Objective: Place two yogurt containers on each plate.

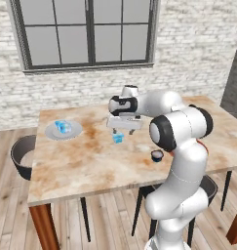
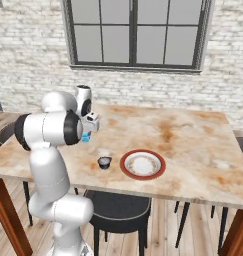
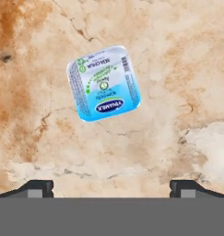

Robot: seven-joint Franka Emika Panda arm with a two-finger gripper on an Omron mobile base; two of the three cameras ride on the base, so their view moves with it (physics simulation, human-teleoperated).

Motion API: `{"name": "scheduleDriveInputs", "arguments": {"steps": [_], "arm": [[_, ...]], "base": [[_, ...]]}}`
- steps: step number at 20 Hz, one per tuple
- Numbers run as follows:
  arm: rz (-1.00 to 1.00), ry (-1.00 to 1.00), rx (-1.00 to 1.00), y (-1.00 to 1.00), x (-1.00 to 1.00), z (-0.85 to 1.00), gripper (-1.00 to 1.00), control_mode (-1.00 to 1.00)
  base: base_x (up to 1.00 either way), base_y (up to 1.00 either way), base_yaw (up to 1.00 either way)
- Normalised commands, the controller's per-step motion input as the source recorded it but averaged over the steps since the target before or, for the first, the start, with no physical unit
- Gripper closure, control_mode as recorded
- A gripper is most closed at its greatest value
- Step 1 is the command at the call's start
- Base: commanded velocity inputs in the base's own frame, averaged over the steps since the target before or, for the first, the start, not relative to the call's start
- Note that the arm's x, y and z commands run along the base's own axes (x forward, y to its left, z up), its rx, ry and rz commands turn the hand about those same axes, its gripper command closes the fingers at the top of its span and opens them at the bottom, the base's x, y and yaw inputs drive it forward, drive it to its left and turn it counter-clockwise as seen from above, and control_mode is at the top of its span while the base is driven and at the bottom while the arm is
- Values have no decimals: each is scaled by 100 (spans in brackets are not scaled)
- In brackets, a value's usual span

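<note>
Right now my gripper (image 3: 111, 188) hovers wide open and empty above a yogurt cup (image 3: 104, 83) sitting on the table (image 3: 187, 69), fingers well apart.

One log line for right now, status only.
gripper: open, above yogurt cup on table | grey plate: holds yogurt | red-rimmed plate: no yogurt

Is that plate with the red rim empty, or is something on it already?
Empty: the red-rimmed plate shows only its bare pale centre, with no yogurt cups on it.

Gripper (image 1: 124, 131) hovers above a yogurt container (image 1: 118, 138) on the table (image 1: 90, 161)
</note>
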Motion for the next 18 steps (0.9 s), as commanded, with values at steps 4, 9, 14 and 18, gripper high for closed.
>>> {"name": "scheduleDriveInputs", "arguments": {"steps": [4,9,14,18], "arm": [[-8,-29,7,0,10,-28,-100,-100],[-3,-8,-4,0,20,-3,-100,-100],[16,17,-20,2,0,42,-100,-100],[21,13,-9,0,6,-2,-100,-100]], "base": [[0,0,0],[0,0,0],[0,0,0],[0,0,0]]}}
